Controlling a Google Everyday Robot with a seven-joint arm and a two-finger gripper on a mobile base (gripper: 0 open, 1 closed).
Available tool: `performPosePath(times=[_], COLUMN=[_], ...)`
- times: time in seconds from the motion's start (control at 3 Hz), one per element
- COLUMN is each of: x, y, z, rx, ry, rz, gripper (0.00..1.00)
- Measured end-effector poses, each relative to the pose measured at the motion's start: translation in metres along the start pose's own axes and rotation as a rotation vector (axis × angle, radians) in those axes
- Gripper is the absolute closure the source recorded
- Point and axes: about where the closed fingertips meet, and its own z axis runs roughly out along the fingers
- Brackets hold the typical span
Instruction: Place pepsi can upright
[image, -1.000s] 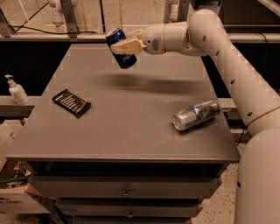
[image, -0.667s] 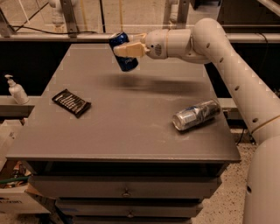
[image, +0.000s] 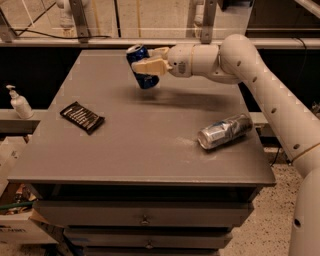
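Note:
The pepsi can (image: 141, 67) is dark blue with a silver top. It hangs above the back middle of the grey table (image: 135, 145), tilted slightly with its top up and to the left. My gripper (image: 149, 61) reaches in from the right and is shut on the can's middle, one cream finger (image: 148, 67) across its front. The can casts a shadow on the tabletop below it and is clear of the surface.
A silver dented can (image: 224, 131) lies on its side at the right of the table. A black snack packet (image: 82, 117) lies at the left. A white pump bottle (image: 20, 103) stands on a ledge left of the table. Drawers run below the front edge.
My gripper has moved the pepsi can slightly right and lower, and has turned it closer to upright.

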Motion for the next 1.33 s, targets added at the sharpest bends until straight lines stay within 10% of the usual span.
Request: performPosePath(times=[0.67,1.33], x=[0.023,0.028], y=[0.000,-0.006], z=[0.010,0.004], rx=[-0.019,-0.025], ry=[-0.020,0.025], rz=[-0.111,-0.195], gripper=[1.00,0.58])
